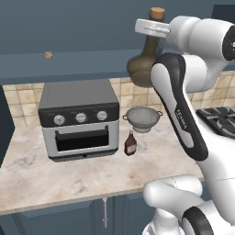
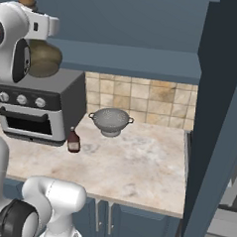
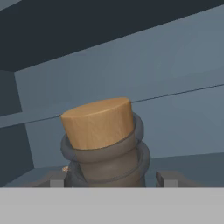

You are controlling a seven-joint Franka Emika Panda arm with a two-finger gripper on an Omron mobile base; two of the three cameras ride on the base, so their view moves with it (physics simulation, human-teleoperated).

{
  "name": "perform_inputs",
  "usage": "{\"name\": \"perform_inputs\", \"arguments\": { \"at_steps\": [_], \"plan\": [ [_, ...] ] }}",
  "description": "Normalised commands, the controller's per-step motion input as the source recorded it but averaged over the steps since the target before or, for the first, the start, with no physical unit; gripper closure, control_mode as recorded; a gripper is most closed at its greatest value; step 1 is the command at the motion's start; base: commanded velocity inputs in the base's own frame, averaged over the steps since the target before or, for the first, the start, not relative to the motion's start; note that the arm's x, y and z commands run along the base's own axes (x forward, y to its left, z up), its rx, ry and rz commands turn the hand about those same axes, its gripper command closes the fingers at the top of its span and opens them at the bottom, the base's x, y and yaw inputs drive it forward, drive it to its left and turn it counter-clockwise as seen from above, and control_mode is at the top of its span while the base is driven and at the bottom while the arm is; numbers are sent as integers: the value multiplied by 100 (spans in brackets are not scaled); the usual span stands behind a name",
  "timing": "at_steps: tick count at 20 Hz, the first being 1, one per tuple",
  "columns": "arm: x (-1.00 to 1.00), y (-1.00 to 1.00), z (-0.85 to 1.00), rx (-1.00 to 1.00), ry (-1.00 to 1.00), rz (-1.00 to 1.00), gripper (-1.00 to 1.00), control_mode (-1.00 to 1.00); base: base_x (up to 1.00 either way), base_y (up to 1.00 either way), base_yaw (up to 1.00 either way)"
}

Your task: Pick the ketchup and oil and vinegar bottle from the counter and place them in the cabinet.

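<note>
My gripper (image 1: 152, 29) is shut on the thin neck of the oil and vinegar bottle (image 1: 140, 69), just under its tan cork (image 3: 98, 122). The olive flask (image 2: 43, 59) hangs upright high above the counter (image 1: 69, 176), level with the lower edge of the cabinet (image 1: 73, 27). In the hand view both fingertips (image 3: 57, 179) flank the neck, and the cabinet's blue recess (image 3: 166, 65) lies behind. The ketchup (image 1: 130, 143), a small dark red bottle, stands on the counter (image 2: 137, 166) beside the oven's front right corner (image 2: 73, 140).
A grey toaster oven (image 1: 79, 119) sits at the back left of the counter. A metal colander (image 1: 143, 118) stands by the tiled backsplash. Stove burners (image 1: 220, 117) lie to the right. A tall dark blue panel (image 2: 219, 121) rises at the right.
</note>
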Motion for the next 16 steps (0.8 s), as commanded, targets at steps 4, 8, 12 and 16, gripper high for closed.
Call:
{"name": "perform_inputs", "arguments": {
  "at_steps": [4, 8, 12, 16],
  "plan": [
    [0, -3, 13, 6, -7, 0, 100, -100, 0, 0, 0],
    [4, 0, 1, 3, -10, 0, 100, -100, 0, 0, 0],
    [12, 0, 0, 0, -8, 0, 100, -100, 0, 0, 0],
    [27, 4, 11, 1, -1, 0, 100, -100, 0, 0, 0]
  ]
}}
